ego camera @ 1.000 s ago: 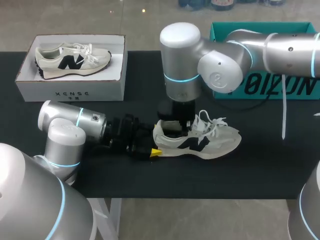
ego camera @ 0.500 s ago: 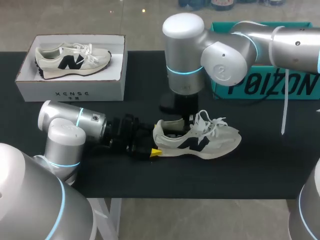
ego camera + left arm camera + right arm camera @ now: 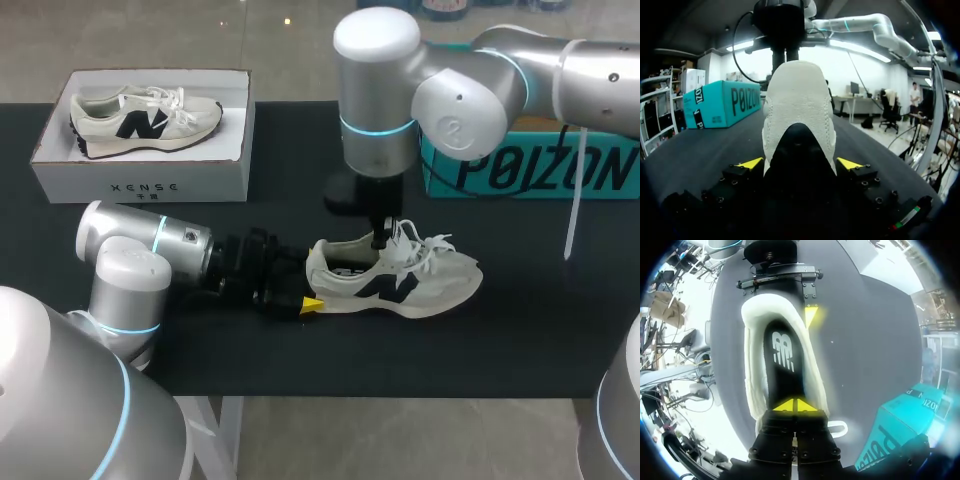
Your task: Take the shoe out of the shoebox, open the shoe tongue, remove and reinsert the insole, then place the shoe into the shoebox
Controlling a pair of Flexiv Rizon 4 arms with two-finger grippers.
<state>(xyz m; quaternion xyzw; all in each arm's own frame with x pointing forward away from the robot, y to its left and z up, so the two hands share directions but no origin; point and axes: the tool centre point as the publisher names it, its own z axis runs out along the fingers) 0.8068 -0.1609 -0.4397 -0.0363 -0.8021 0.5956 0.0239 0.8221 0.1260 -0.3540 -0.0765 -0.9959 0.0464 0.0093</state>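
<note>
Because the shoe (image 3: 400, 278) is a light, soft-sided trainer, expect its upper to buckle under any squeeze; only the heel and sole look stiff enough to take hold of. It stands on its sole on the table (image 3: 520, 330) near the middle, toe to the right, well apart from the white shoebox (image 3: 140, 182) at the far left. Your left gripper (image 3: 800, 164) has it by the heel, a yellow finger pressed against each side. The insole (image 3: 782, 360) lies flat inside, thin and probably floppy, so its heel edge is the place to pinch. Your right gripper (image 3: 795, 405) hangs over the tongue (image 3: 390, 255) with its tips pressed together; whether a sliver of tongue sits between them is hard to say from this angle. Compared with a second ago, your right arm has lifted: its fingers were down in the shoe's opening, and now only the tip meets the top of the tongue. Shoe and left gripper have not shifted.
</note>
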